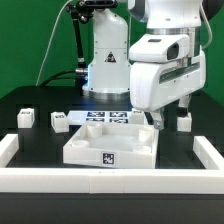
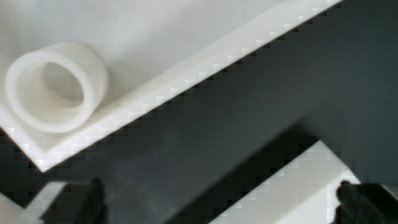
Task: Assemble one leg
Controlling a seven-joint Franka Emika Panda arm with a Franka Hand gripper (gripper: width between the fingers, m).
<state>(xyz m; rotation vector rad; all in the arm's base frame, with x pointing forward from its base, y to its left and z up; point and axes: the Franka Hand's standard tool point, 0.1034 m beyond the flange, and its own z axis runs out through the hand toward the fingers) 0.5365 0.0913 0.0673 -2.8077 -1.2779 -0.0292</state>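
Four small white legs stand on the black table in the exterior view: one and another at the exterior view's left, a third at its right, a fourth behind the slab. My gripper hangs low over the far right corner of the large white recessed slab, just left of the third leg. In the wrist view the gripper is open and empty, its dark fingertips far apart. The slab's corner hole lies below. A leg shows at the lower right of the wrist view.
The marker board lies behind the slab. A white raised border frames the table. The robot base stands at the back. A white edge runs near one fingertip in the wrist view.
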